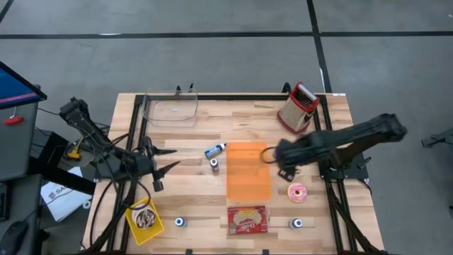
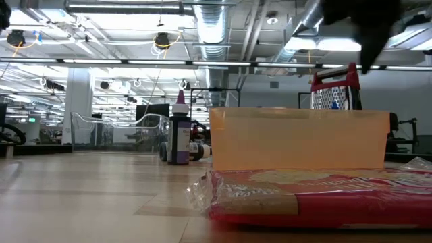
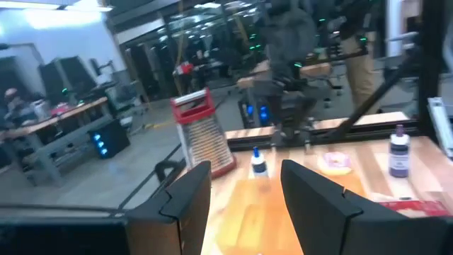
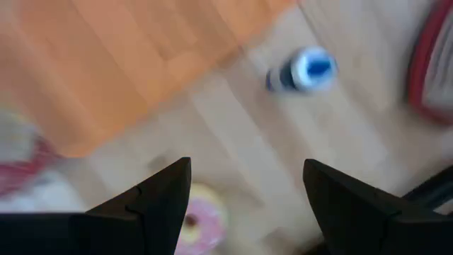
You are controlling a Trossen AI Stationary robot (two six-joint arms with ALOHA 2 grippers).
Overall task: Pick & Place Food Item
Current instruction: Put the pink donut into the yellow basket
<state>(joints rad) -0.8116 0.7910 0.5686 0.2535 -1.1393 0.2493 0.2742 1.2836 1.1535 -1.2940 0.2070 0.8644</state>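
Observation:
A pink frosted donut [image 1: 297, 192] lies on the wooden table near its right edge and shows blurred in the right wrist view [image 4: 202, 223]. A red food packet [image 1: 248, 219] lies flat by the near edge, close in the low view [image 2: 317, 196]. An orange container [image 1: 248, 170] stands mid-table. My right gripper [image 1: 283, 172] hangs open above the table between the container and the donut, pointing down [image 4: 248, 170]. My left gripper [image 1: 168, 159] is open at the table's left side, held level and pointing toward the right [image 3: 244, 170]. Nothing is between either pair of fingers.
A red-handled grater [image 1: 299, 108] stands at the far right and a clear tub [image 1: 172, 110] at the far left. A yellow tray [image 1: 144, 218] of small items sits near left. Small bottles [image 1: 216, 150] are left of the orange container, others [image 1: 296, 223] by the near edge.

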